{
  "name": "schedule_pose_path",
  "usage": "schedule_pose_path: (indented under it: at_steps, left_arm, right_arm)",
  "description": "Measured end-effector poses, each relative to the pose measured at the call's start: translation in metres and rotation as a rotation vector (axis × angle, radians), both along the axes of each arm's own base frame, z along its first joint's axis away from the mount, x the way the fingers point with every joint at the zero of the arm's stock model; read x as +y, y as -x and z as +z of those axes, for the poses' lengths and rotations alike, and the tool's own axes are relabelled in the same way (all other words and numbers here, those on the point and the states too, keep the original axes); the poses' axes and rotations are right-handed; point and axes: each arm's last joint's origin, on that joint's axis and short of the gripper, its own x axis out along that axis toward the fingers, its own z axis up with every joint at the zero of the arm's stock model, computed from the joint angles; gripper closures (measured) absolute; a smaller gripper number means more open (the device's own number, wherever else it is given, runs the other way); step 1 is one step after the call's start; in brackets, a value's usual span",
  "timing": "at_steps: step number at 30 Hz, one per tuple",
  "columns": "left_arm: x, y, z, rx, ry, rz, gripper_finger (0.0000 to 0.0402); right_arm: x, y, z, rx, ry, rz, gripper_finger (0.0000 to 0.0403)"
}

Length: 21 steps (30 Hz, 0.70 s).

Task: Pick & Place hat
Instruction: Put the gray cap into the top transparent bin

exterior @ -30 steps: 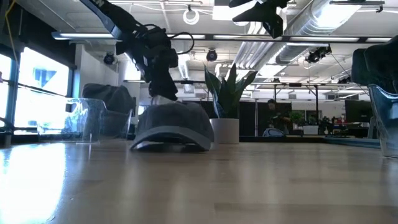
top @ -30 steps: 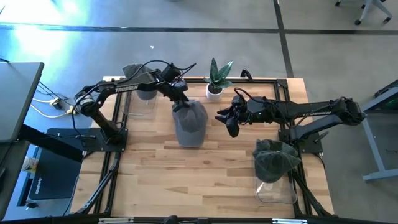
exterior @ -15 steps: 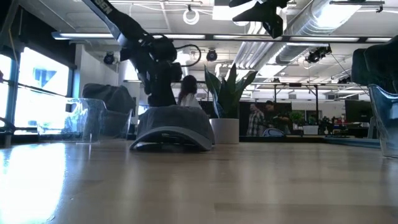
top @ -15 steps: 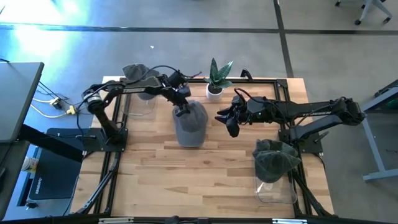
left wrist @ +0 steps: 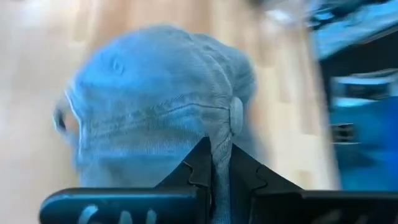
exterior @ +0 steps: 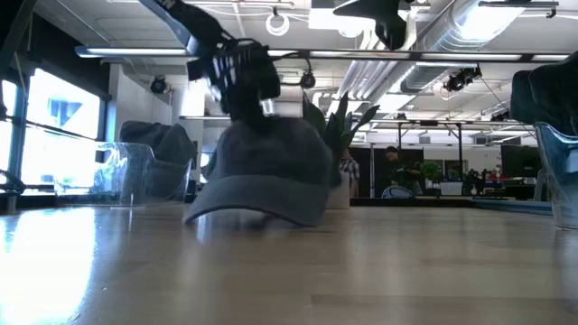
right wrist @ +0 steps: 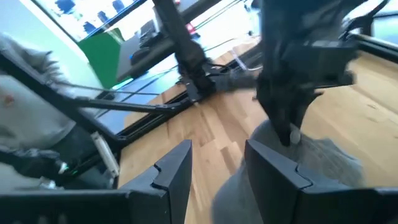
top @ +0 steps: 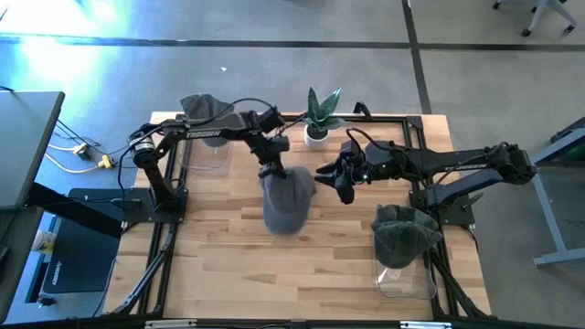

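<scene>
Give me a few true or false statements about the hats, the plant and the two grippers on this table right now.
1. The left gripper is shut on the grey hat. True.
2. The right gripper holds a hat. False: it is open and holds nothing.
3. The potted plant lies tipped over. False: it stands upright.
4. A dark hat sits on the clear stand near the right arm. True.

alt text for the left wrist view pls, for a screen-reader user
The left gripper is shut on the top of a grey cap, pinching the fabric beside its crown button. The cap fills most of the frame, with light wooden table behind it.
</scene>
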Motion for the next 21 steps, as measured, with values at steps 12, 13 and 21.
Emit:
schedule_pose_path:
  at_steps: [12,13,21]
  left_arm:
    - [-0.017,-0.003,0.139,-0.341,0.334,-0.313,0.0395]
    - [-0.02,-0.004,0.145,-0.353,0.321,-0.323,0.0397]
    - [-0.04,-0.012,0.177,-0.375,0.227,-0.318,0.0399]
  right_arm:
    - [-0.002,0.02,0.035,-0.076,0.204,0.059,0.025]
    - [-0.004,0.022,0.04,-0.079,0.214,0.057,0.0244]
    - [-0.018,0.033,0.072,-0.032,0.328,0.106,0.0147]
